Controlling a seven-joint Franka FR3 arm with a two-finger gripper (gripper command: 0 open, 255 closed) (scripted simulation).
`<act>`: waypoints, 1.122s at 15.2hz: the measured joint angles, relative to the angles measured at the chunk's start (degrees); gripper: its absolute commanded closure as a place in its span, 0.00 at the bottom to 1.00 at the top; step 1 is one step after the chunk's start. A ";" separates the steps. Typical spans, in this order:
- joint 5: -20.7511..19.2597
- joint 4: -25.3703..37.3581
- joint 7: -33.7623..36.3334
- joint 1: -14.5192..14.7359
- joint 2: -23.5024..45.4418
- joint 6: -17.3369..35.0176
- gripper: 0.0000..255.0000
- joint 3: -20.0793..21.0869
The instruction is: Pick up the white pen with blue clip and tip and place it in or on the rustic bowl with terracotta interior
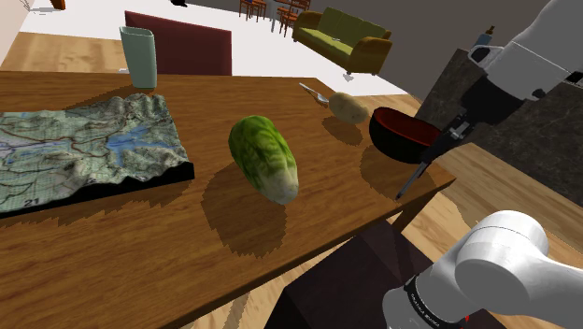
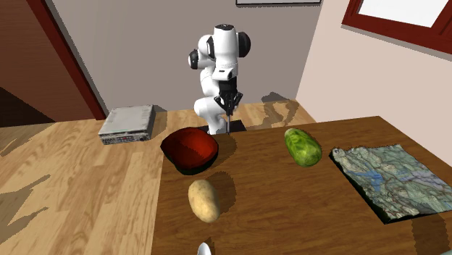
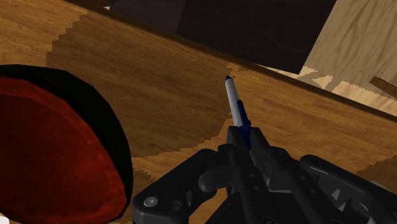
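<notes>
Wooden table (image 1: 140,243) bears bowl (image 1: 392,145); potato (image 1: 348,107); cabbage (image 1: 263,157); map (image 1: 84,150)

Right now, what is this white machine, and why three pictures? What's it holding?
It's a robot arm on a stand by a wooden table. One picture looks over its shoulder, one faces it across the table, one comes from its hand. On the table are a bowl, red inside, a potato, a cabbage, a bumpy map and a cup. The black gripper is shut on a pen, beside the bowl, not yet in it.
</notes>
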 measured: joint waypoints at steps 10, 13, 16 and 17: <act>-0.19 9.73 0.06 -0.11 5.01 -4.71 1.00 -0.18; -0.19 12.27 0.13 -0.12 6.13 -6.13 1.00 -0.18; -0.28 15.66 0.10 -0.16 8.02 -7.62 1.00 -0.28; -0.38 16.76 0.03 -0.18 8.60 -8.14 1.00 -0.39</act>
